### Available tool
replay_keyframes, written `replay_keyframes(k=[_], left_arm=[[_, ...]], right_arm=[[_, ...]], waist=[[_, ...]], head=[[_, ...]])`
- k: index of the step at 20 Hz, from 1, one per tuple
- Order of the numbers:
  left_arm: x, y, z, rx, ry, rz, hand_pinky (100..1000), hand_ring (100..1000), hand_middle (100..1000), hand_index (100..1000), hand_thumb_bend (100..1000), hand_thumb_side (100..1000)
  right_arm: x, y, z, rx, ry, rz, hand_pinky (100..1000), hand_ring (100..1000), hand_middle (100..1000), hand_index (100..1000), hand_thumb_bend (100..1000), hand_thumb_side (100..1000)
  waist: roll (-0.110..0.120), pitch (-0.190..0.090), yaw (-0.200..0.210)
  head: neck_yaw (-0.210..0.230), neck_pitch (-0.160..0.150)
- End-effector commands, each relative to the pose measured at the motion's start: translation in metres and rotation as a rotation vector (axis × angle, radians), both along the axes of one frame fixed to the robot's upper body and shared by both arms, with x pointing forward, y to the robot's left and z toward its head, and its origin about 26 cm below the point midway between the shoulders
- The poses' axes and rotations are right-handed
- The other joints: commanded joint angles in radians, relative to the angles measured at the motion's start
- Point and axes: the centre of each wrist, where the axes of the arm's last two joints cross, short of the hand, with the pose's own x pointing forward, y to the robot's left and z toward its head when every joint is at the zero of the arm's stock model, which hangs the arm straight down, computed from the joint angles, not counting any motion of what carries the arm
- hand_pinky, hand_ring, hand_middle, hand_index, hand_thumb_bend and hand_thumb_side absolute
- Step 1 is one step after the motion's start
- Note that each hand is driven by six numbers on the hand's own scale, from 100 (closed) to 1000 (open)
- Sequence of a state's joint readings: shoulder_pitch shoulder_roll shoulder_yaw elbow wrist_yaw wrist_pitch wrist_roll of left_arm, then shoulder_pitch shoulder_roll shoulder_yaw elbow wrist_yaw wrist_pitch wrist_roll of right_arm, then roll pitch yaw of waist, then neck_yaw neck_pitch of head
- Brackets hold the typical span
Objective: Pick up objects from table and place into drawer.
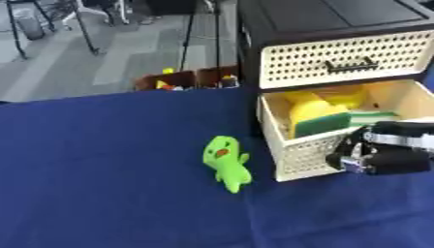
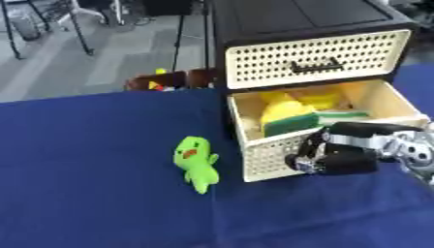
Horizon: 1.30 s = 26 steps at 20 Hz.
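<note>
Nearest on the blue tablecloth (image 1: 101, 184) lies a green plush toy (image 1: 226, 162), left of the open drawer (image 2: 254, 155) and apart from it. It looks light and soft, likely to squash, so the plump body seems the best place to grasp. At the drawer's front, the right hand (image 2: 339, 154) has its fingers curled, seemingly holding nothing. Inside rest a yellow-green sponge (image 2: 292, 121) and yellow items. Beyond stands the black cabinet (image 2: 297, 19).

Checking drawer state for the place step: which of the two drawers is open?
The lower drawer, pulled out with a yellow-green sponge inside and the right hand at its front. The upper drawer is shut flush.
</note>
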<state>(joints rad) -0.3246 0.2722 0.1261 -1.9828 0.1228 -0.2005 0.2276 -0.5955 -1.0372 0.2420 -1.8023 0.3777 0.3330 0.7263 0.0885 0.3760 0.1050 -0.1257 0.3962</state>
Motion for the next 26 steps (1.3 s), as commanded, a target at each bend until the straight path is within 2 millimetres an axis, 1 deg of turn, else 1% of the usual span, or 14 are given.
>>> replay_keyframes(k=[1, 8, 17, 26], left_arm=[[-0.003, 0.001, 0.005, 0.013, -0.018, -0.009, 452, 616, 630, 799, 355, 907], [-0.003, -0.001, 0.003, 0.009, -0.007, -0.023, 453, 617, 630, 800, 347, 914], [-0.003, -0.002, 0.002, 0.005, -0.002, -0.036, 455, 619, 631, 801, 340, 920], [-0.003, -0.002, 0.001, 0.005, 0.002, -0.046, 456, 621, 632, 802, 335, 922]], right_arm=[[0.007, -0.009, 0.007, -0.008, -0.043, -0.046, 498, 756, 784, 845, 296, 1000], [0.023, -0.012, 0.007, 0.011, -0.093, -0.067, 502, 761, 791, 848, 313, 1000], [0.041, -0.020, 0.004, 0.011, -0.135, -0.103, 522, 779, 815, 855, 316, 1000], [0.053, -0.023, 0.002, 0.031, -0.180, -0.106, 550, 806, 850, 876, 325, 1000]], waist=[[-0.002, -0.015, 0.003], [-0.004, -0.011, 0.009], [-0.005, -0.008, 0.024], [-0.002, -0.008, 0.031]], head=[[-0.004, -0.016], [-0.007, -0.023], [-0.010, -0.023], [-0.011, -0.026]])
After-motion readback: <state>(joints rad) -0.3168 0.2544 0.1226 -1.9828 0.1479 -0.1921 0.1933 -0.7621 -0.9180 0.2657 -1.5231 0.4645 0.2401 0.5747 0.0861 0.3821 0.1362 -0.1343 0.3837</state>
